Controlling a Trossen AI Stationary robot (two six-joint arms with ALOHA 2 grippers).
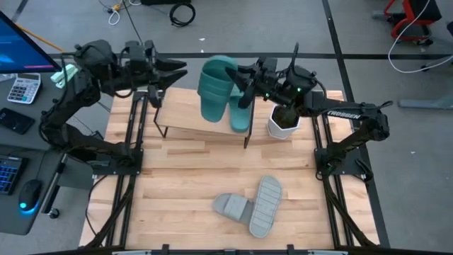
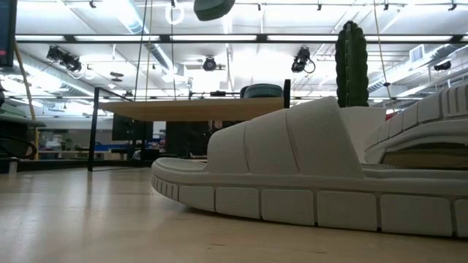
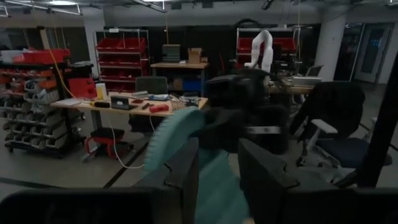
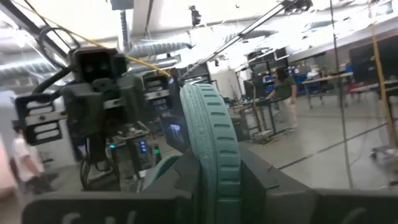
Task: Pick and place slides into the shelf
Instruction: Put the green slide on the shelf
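Observation:
One teal slide [image 1: 214, 88] is held in the air over the shelf [image 1: 191, 129] by my right gripper [image 1: 244, 83], which is shut on it; in the low view that slide [image 2: 214, 7] shows high above the plank [image 2: 190, 109]. The second teal slide [image 1: 239, 115] is at the shelf's right end, on top of the plank [image 2: 262, 90]. Two grey slides [image 1: 231, 205] [image 1: 265, 205] lie on the near part of the table, one sole-up and leaning on the other. My left gripper [image 1: 177, 73] hovers open at the shelf's far left, pointing at the held slide [image 3: 177, 140]. My right gripper pinches the teal slide between its two fingers across the ribbed sole [image 4: 214, 146], which stands on edge between them. The fingers come level from the table's right side. The slide is lifted clear above the shelf, its strap side turned toward the left arm.
A white pot with a cactus [image 1: 283, 122] stands right of the shelf, under the right arm. The grey slides [image 2: 292, 168] fill the low view's foreground. They lie between shelf and near edge. A keyboard and calculator sit off the table's left.

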